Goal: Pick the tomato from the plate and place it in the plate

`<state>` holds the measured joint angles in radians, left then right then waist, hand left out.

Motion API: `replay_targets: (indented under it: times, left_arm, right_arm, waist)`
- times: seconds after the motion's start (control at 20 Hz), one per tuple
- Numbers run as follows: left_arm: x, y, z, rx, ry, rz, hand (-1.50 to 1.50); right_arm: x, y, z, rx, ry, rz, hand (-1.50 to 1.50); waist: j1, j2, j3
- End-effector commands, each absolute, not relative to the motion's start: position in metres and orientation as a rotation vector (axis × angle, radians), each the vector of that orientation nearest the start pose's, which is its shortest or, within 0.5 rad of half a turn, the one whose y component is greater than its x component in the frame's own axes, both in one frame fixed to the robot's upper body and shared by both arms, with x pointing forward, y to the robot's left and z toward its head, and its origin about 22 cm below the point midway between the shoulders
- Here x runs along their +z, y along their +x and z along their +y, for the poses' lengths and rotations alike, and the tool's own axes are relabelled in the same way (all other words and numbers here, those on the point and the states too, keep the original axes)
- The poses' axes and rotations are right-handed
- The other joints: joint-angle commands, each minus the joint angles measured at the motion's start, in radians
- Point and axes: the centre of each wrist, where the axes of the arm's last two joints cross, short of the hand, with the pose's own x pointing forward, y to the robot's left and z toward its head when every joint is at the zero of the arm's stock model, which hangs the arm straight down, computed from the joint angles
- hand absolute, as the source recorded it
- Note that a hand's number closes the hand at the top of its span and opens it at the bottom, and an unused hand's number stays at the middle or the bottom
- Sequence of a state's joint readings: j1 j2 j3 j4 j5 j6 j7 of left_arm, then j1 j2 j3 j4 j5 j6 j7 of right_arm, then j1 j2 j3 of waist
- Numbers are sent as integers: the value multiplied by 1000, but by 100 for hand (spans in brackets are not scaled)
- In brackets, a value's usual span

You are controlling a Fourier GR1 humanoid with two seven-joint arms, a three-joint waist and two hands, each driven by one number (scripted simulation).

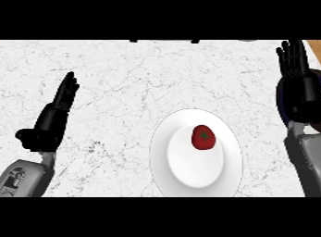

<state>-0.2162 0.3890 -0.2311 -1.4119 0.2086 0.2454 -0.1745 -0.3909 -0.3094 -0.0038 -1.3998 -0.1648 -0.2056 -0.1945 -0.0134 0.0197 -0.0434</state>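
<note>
R hand point(300, 85) at 3 o'clock edge, fingers straight up, holding nothing, over dark blue rim point(280, 99) mostly hidden behind it | L hand point(53, 118) at 9 o'clock, fingers straight, open, resting | tomato point(203, 137) on white plate point(190, 178), 5 o'clock of centre, between hands, nearer R | marble counter point(142, 74) underneath

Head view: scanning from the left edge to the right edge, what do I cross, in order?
Left hand → white plate with the tomato on it → right hand, with a dark blue rim showing beside it, mostly hidden.
</note>
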Motion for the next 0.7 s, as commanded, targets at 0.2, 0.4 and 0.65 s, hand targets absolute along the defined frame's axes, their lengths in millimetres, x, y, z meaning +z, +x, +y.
replay_targets:
  times: [0.2,0.4,0.65]
  left_arm:
    - [-15,265,272,-90,253,-1435,0]
    - [-30,256,269,-64,247,-1350,0]
    - [-24,253,267,-23,231,-1295,0]
  right_arm:
    - [87,327,-205,299,340,-1769,150]
    - [134,329,-271,991,-521,-1897,150]
    - [14,282,-229,265,-151,-1836,150]
  waist:
    - [43,-19,44]
    - [16,-31,25]
    - [7,-16,50]
